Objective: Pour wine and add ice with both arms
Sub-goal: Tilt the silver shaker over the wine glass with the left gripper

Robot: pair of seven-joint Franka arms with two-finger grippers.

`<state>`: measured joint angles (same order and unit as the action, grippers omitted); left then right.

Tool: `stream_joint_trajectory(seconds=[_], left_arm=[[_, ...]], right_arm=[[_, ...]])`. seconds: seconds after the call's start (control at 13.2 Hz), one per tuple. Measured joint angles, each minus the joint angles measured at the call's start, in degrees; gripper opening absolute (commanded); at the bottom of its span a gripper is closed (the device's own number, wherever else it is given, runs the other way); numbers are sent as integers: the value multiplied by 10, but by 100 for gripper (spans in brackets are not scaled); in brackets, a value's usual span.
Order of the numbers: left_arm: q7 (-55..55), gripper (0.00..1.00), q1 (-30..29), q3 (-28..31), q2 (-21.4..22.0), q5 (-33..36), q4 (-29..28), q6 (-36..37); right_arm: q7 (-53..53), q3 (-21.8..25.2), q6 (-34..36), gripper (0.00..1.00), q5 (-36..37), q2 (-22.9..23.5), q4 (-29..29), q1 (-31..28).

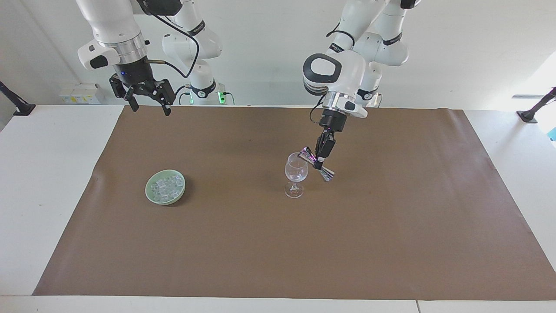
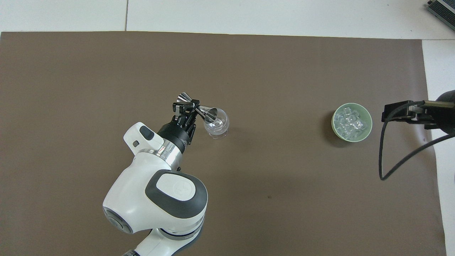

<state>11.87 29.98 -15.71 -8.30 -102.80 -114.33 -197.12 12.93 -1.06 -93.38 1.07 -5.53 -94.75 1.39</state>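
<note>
Right now the left arm (image 1: 332,71) reaches down from its base over the middle of the brown mat (image 1: 391,226), its wrist bent so the black hand slants toward the wine glass (image 1: 296,174). The left gripper (image 1: 319,163) is clamped tight around the narrow waist of a shiny double-ended jigger (image 1: 316,163), with nothing else touching it. The jigger's long axis lies tilted: one cup sits at the rim of the glass, its mouth turned toward the bowl of the glass, while the other cup points down and away toward the left arm's end of the table. From overhead the jigger (image 2: 199,108) lies crosswise, its mouth over the glass (image 2: 217,125). The glass stands upright on the mat. The right arm (image 1: 115,34) waits high over the mat's edge at its own end of the table, and the right gripper (image 1: 148,106) hangs there with its fingers spread wide, holding nothing. The ice (image 1: 166,187) is heaped in a pale green bowl (image 1: 150,195) resting on the mat toward the right arm's end, well apart from the glass.
</note>
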Motion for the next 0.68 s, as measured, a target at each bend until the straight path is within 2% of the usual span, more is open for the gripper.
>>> stream_joint_trajectory(seconds=[0.68], left_arm=[[-35, 0, 5, 1, -10, 8, 9, -11]], right_arm=[[0, 0, -3, 100, 0, 0, 0, 0]])
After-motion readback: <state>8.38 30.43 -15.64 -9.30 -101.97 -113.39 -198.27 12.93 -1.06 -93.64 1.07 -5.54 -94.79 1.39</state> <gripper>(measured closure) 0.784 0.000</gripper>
